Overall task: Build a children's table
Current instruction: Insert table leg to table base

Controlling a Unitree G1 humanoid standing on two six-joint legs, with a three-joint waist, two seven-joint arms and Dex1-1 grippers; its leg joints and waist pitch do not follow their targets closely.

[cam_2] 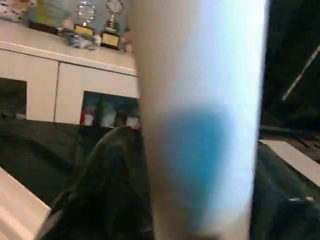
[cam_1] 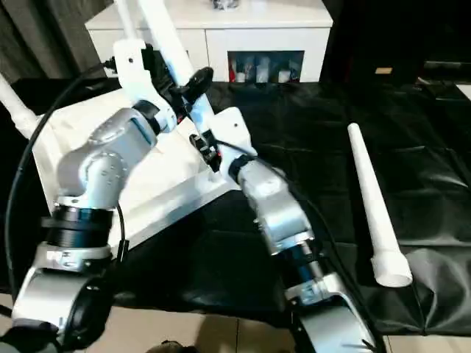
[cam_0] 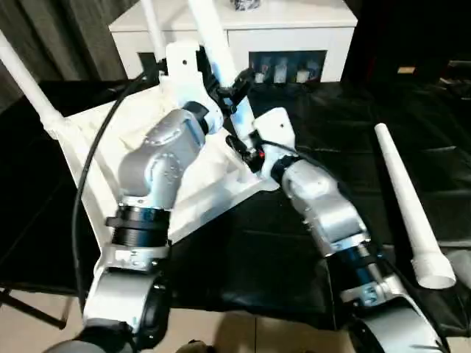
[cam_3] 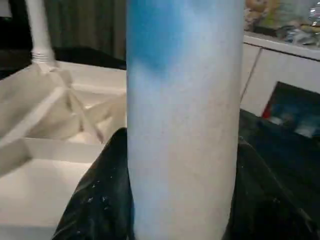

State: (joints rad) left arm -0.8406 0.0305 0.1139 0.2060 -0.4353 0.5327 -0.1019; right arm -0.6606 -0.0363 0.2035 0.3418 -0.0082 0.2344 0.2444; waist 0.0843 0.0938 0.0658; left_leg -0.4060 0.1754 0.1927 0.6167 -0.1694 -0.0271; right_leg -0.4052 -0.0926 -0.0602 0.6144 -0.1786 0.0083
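Observation:
The white children's table top [cam_0: 103, 129] lies upside down and tilted on the black cloth, ribs showing. Two legs stand screwed in, one at the left corner [cam_0: 29, 82] and one at the back [cam_0: 151, 26]. A third leg [cam_0: 213, 37] rises from the near right corner, and both grippers are on it. My left gripper [cam_0: 237, 84] sits higher up, open, its fingers [cam_2: 107, 180] standing loosely on either side. Lower, near the leg's base, my right gripper [cam_0: 241, 140] is shut on the leg [cam_3: 185, 125], its fingers [cam_3: 95, 200] pressed against both sides.
A loose white leg [cam_0: 406, 202] lies on the black cloth [cam_0: 331, 95] to the right, thick end toward me. A white cabinet [cam_0: 294, 33] with glass doors stands behind. A black cable [cam_0: 85, 184] loops over my left arm.

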